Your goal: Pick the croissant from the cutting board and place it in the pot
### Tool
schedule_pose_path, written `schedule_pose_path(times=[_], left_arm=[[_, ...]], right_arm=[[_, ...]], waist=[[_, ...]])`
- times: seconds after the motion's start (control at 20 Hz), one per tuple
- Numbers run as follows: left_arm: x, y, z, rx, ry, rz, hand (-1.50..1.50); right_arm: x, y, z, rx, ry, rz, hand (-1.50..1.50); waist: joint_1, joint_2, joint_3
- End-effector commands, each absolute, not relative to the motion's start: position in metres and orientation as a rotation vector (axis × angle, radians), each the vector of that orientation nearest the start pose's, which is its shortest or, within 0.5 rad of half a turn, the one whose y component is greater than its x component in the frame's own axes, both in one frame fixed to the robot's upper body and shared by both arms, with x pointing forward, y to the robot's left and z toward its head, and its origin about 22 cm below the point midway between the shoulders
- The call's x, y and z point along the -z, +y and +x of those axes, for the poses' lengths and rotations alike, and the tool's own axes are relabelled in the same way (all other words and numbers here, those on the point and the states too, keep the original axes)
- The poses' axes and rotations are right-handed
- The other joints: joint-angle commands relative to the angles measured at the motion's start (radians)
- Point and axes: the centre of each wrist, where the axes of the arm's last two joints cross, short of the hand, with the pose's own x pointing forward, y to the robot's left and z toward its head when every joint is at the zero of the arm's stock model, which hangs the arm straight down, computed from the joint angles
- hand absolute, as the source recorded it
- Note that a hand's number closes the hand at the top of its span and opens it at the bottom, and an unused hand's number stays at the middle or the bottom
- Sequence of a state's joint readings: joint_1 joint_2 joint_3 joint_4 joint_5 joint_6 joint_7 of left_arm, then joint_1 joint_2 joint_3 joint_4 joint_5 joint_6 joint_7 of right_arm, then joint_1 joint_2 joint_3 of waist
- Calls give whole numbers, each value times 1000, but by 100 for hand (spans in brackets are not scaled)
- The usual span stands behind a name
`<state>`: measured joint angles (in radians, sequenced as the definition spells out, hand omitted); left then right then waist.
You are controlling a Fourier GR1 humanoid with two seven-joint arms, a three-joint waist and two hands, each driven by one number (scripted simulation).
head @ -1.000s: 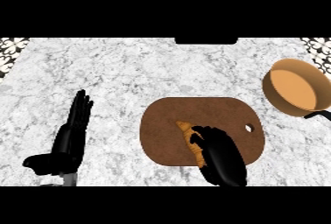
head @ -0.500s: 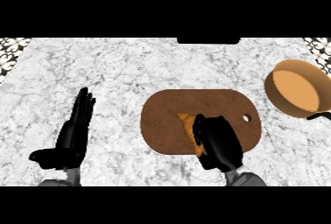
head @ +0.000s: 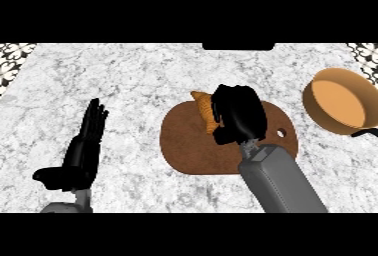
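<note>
The right hand (head: 238, 119) sits over the upper middle of the board (head: 193, 150), fingers curled around the croissant (head: 204, 111), so it's gripping it. Only part of the croissant shows, a golden-brown strip poking out on the left side of the hand, with its top tip reaching just past the board's far edge. Whether it's lifted off the board or touching it is hard to say from this steep angle. The grey right forearm (head: 279, 181) comes up from the bottom of the view and crosses the board's lower right part. The board is brown, rounded, and has a little hole (head: 280, 133) near its right edge, just beside the hand. The pot (head: 339, 100) is off at the right side of the table (head: 148, 75), well apart from the board, with an orange-tan inside and a dark handle stub at its lower right, partly cut off by the view's edge. The left hand (head: 85, 145) is resting at the lower left, open with fingers straight and pointing up, thumb out to the side, well away from everything. The table is white-grey marble.
</note>
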<state>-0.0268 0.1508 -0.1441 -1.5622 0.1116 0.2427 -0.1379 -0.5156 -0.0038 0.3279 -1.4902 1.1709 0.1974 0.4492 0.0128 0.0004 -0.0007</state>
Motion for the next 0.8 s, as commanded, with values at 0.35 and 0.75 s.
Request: schedule_pose_path(times=[0.35, 0.75], left_arm=[[-6, 228, 243, -43, -1697, 110, 0], [-4, 234, 251, -26, -1709, 103, 0]], right_arm=[[-182, -82, 275, -886, -1565, -1274, 150], [-201, -132, 314, -731, -1438, -1402, 150]], waist=[[-17, -4, 0], [-11, 0, 0]])
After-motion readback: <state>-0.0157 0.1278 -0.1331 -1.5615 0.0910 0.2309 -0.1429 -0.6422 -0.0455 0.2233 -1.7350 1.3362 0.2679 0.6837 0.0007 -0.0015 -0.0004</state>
